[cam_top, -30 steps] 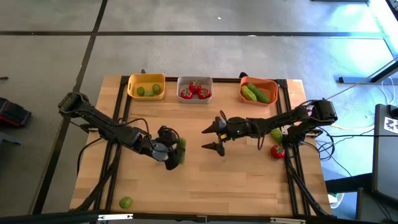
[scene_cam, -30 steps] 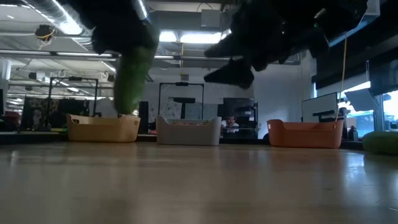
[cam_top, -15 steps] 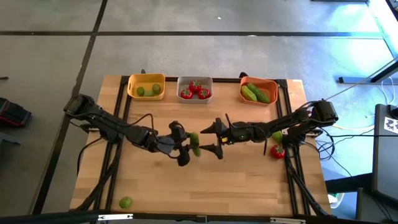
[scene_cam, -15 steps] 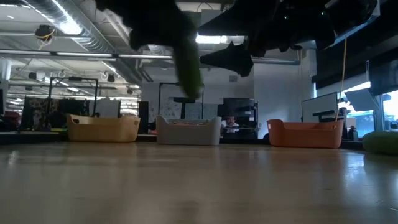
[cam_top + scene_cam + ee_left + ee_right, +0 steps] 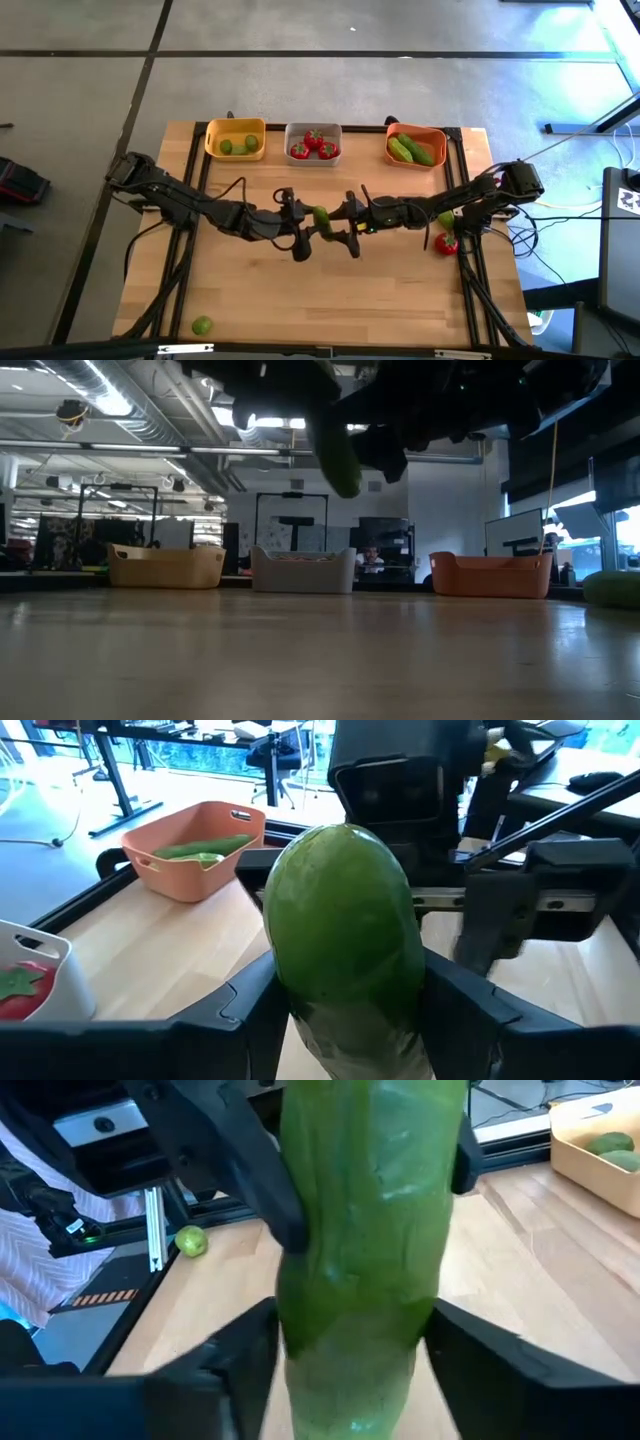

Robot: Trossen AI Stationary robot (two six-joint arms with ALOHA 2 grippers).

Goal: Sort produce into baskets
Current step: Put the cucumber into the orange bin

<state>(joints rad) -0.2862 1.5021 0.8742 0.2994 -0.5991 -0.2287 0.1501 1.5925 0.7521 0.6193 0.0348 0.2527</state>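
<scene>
My left gripper (image 5: 306, 226) is over the table's middle, shut on a green cucumber (image 5: 322, 221), which also shows high above the table in the low view (image 5: 336, 450). My right gripper (image 5: 349, 226) faces it, open. Its fingers stand on either side of the cucumber's free end (image 5: 360, 1330), and I see no touch. At the far edge stand the yellow basket (image 5: 236, 150) with two limes, the grey basket (image 5: 313, 155) with tomatoes, and the orange basket (image 5: 432, 135) with cucumbers. My left gripper pinches the cucumber between its two fingers (image 5: 250, 1010), on the sides of the upper end. The fingers come from the table's left and lie across the cucumber, which stands crosswise between the two grippers. The cucumber is lifted clear, its free end tilted down.
A lime (image 5: 202, 325) lies near the table's near left corner. A tomato (image 5: 446, 243) and a green piece (image 5: 444, 217) lie at the right edge beside the right arm. Bare wood lies between the arms and the near edge.
My left gripper has carried the cucumber toward the table's right edge and up, to my right gripper. The cucumber's free end now stands between the right gripper's open fingers.
</scene>
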